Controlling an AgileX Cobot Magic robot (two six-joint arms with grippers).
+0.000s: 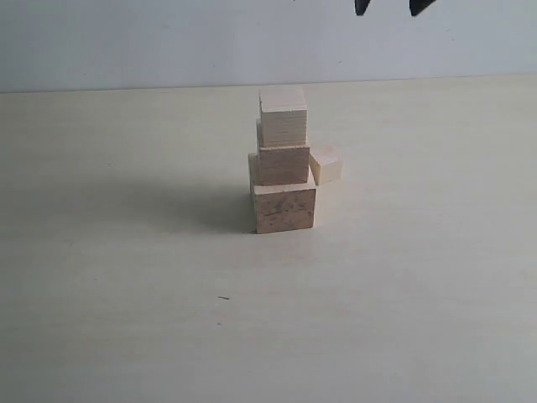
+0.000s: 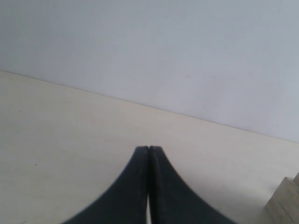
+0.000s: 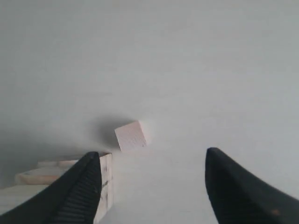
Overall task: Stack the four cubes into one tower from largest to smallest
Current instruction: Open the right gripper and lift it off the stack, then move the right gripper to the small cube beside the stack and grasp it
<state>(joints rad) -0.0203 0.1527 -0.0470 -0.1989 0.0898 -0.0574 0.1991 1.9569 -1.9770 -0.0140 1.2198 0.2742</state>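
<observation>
1. Pale table (image 1: 126,319) all around, with a plain light wall (image 1: 126,42) behind.
2. In the middle of the table, a tower (image 1: 284,164) of three wooden cubes, standing straight up.
3. At the bottom, the biggest cube (image 1: 284,211), with dark marks on its front. On it, the middle cube (image 1: 284,165). On top, the third cube (image 1: 284,117).
4. Just beside the tower, to its right and a bit behind, the smallest cube (image 1: 326,164). Alone on the table, not yet stacked. Touching the tower or not: cannot tell.
5. High above and to the right of the tower, the right gripper (image 1: 390,7), with only two dark tips showing. Jaws spread wide, nothing between them.
6. Over bare table, the left gripper (image 2: 149,154). Jaws pressed tight together, holding nothing.
</observation>
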